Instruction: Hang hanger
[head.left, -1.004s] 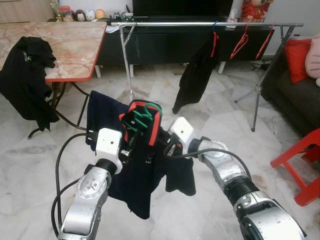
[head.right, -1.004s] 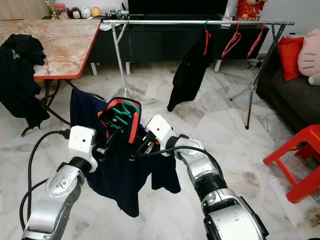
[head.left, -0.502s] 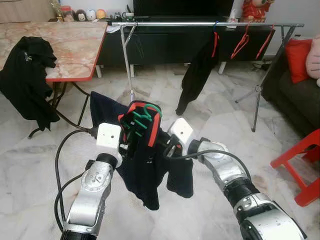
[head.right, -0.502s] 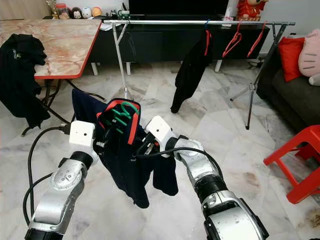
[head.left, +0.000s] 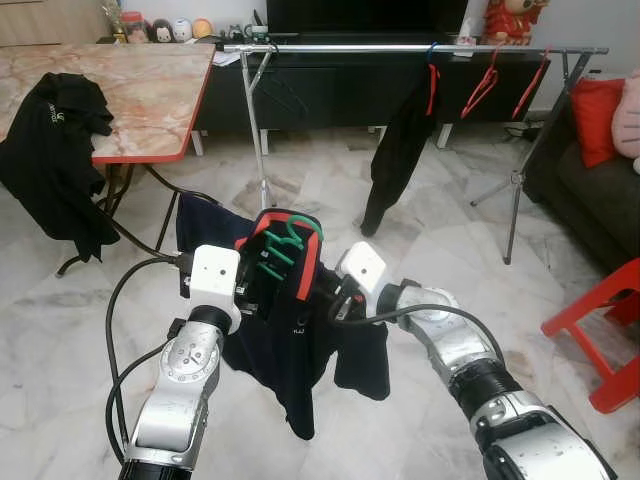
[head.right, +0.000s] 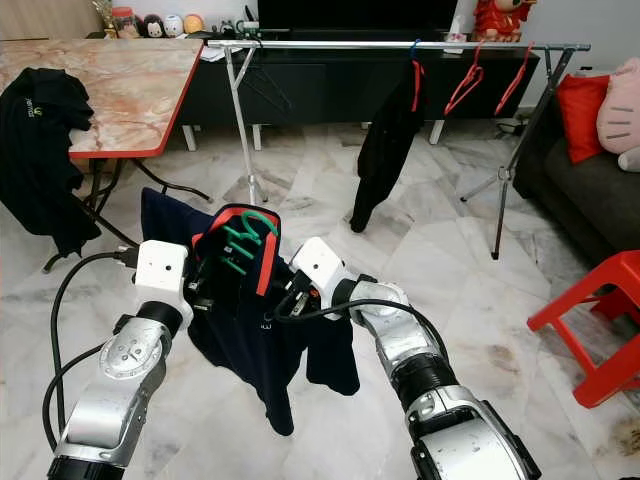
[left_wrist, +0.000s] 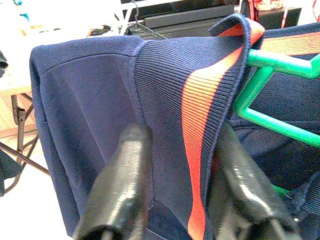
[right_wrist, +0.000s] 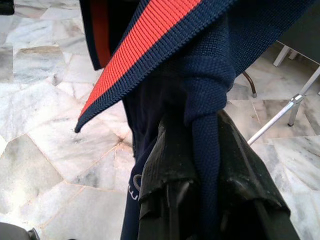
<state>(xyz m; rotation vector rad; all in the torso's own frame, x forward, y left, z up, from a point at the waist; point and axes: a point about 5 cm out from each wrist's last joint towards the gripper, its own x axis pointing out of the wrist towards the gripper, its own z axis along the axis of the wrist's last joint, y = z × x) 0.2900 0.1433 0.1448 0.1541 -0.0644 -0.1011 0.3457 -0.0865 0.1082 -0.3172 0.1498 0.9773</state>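
Both arms are up in front of the robot, and between them hangs a navy shirt (head.left: 290, 350) with a red-striped collar, draped over a green hanger (head.left: 278, 245). The hanger's hook and upper wire poke out through the collar opening, sitting between the two wrists, above the marble floor (head.left: 420, 240).

The left gripper (left_wrist: 177, 165) has its two black fingers (left_wrist: 122, 175) open around the ribbed collar, navy knit and the red stripe between them, with the green hanger bar just beside. The right gripper (right_wrist: 200, 165) is clamped on a bunched fold of the same navy fabric (the cloth runs straight down between the pads), and the collar's red band slants across above it.

Further back stands the metal clothes rack (head.left: 400, 48), its rail running across in front of a dark TV cabinet. On that rail: a black garment (head.left: 398, 150) on a blue hanger, and two bare red hangers (head.left: 485, 80) towards the right end. Off to the left, a red-edged marble table (head.left: 150, 85) with another black garment (head.left: 50, 160) slung over its corner. A red plastic stool (head.left: 605, 330) sits at the right.
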